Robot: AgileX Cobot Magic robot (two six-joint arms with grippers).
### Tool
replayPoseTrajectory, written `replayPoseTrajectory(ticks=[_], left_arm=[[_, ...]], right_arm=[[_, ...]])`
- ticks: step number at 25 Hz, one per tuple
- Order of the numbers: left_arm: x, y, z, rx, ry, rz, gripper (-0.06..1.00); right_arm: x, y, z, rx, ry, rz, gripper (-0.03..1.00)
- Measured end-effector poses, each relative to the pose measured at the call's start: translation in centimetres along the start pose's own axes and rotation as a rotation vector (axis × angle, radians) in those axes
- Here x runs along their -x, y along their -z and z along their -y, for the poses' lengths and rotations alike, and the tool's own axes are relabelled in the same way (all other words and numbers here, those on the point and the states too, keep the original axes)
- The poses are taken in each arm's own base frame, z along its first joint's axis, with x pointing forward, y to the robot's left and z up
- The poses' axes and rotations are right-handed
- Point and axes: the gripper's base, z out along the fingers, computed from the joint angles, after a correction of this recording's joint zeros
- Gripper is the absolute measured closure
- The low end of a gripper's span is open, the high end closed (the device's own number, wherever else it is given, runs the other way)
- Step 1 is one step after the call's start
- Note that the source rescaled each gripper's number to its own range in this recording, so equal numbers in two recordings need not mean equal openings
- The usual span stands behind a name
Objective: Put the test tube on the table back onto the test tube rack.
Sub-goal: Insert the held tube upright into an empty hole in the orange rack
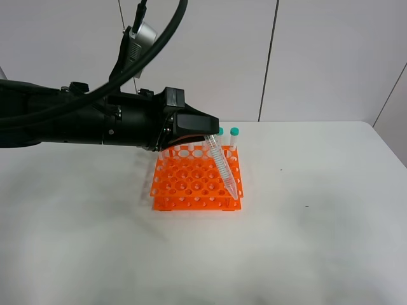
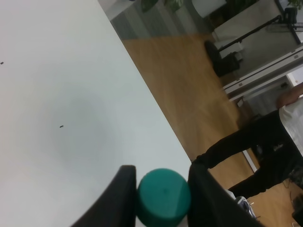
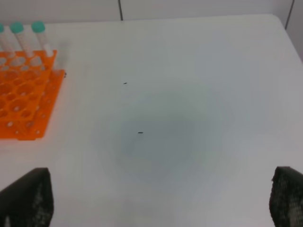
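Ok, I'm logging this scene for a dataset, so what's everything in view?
table: one, white, fills the scene
test tube rack: one, orange, mid table
test tube: one, clear, teal cap, tilted, tip at the rack's front right corner
standing test tubes: at least three, teal caps, rack's back row
specks: two, dark, on the table right of the rack
person: one, dark trousers, past the table edge
left gripper: black, shut on the test tube's cap
right gripper: black, open, over the table

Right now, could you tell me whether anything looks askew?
Yes: the test tube in the left gripper leans steeply over the rack, its tip near the front right corner, unlike the upright tubes at the back.
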Motion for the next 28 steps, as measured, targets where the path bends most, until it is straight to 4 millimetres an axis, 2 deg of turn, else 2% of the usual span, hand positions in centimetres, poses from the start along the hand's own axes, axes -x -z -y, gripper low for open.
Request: replayPoseTrajectory(ticks=[7, 16, 21, 24, 28], left_arm=[[0.1, 0.2, 0.3, -0.006, -0.002, 0.006, 0.93], [1.0, 3.9, 4.3, -0.043, -0.116, 0.12, 0.93], [1.1, 5.9, 5.1, 0.081, -0.309, 0.152, 0.93], [1.2, 6.9, 4.9, 0.174, -0.423, 0.156, 0.93], [1.2, 7.9, 4.2, 0.381, -0.549, 0.135, 0.93]], right_arm=[[0.0, 0.0, 0.0, 0.003, 0.001, 0.0, -0.03], [0.0, 0.0, 0.0, 0.003, 0.001, 0.0, -0.03], [0.0, 0.0, 0.0, 0.003, 0.001, 0.0, -0.03], [0.0, 0.0, 0.0, 0.003, 0.001, 0.0, -0.03], [0.0, 0.0, 0.0, 0.003, 0.001, 0.0, -0.03]])
